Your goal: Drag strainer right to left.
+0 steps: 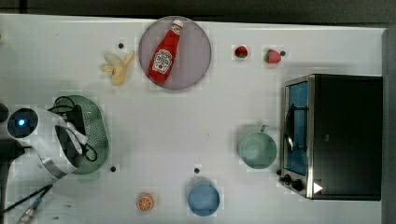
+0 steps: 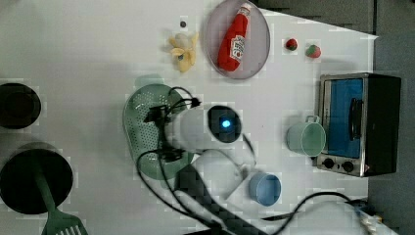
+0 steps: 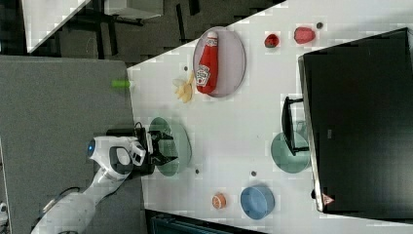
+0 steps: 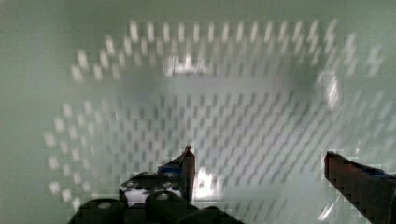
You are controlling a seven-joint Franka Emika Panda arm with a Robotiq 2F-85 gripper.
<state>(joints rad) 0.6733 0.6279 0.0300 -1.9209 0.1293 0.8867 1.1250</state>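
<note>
White tabletop [image 1: 187, 121], grey panel [image 3: 63, 122] beside it, dark floor [image 3: 146, 29] beyond, even light

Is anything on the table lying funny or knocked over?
Yes, the ketchup bottle is lying flat on its side across the grey plate instead of standing up. Nothing looks spilled or broken. The open gripper hangs inside the strainer.

You see the pale mint-green perforated oblong plastic strainer [image 2: 142, 110] near the left view's centre-left, with the white robot arm [image 2: 195, 129] and its black cables over its right part. The red ketchup bottle [image 2: 234, 39] lies on a round grey plate [image 2: 259, 46].
</note>
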